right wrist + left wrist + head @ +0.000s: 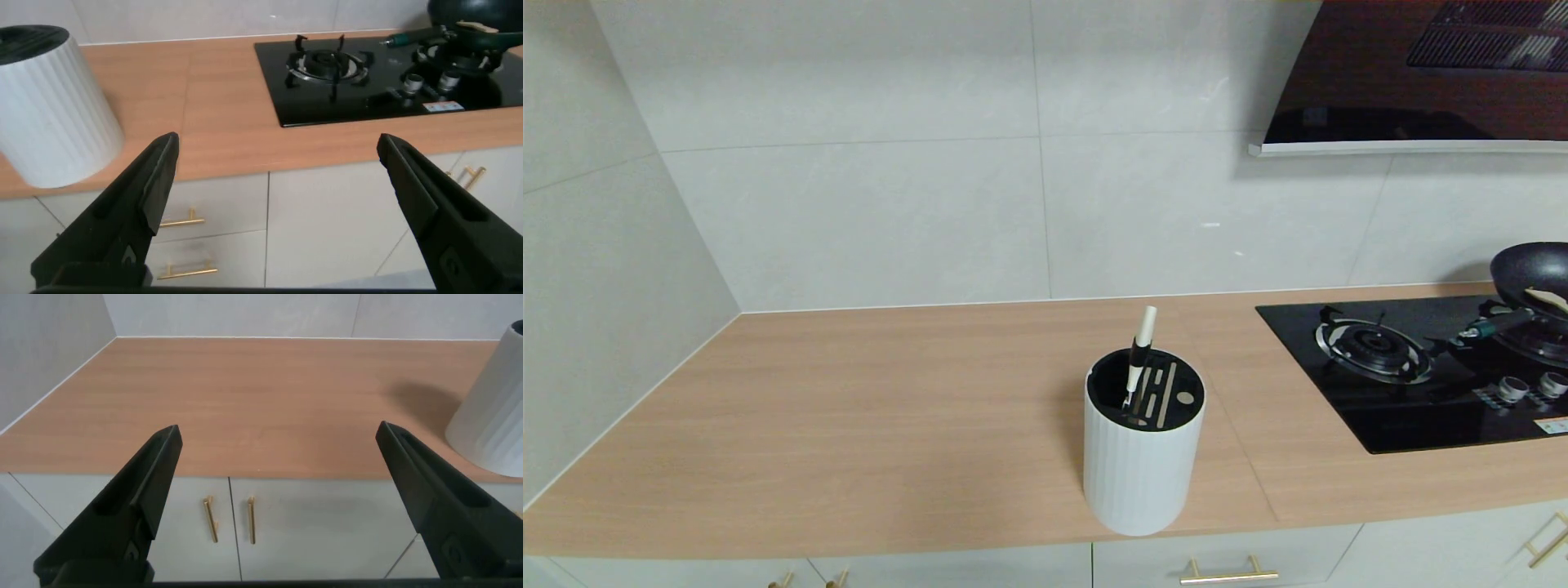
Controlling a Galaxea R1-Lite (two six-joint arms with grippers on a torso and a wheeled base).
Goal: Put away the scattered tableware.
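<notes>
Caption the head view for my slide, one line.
A white ribbed holder with one utensil in it stands near the wooden counter front edge, gas hob to its right.

Left gripper (278,434) and right gripper (276,140) hold jaws spread wide.

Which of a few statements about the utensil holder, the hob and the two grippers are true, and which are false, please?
1. The white ribbed cylindrical holder stands upright on the wooden countertop. True.
2. The black-and-white-handled utensil lies flat beside the holder. False: it stands in the holder's slotted top.
3. The black frying pan sits on the glossy black gas hob. True.
4. The left gripper has its fingers shut on a spoon. False: the fingers are open and empty.
5. The right gripper has its fingers open. True.
</notes>
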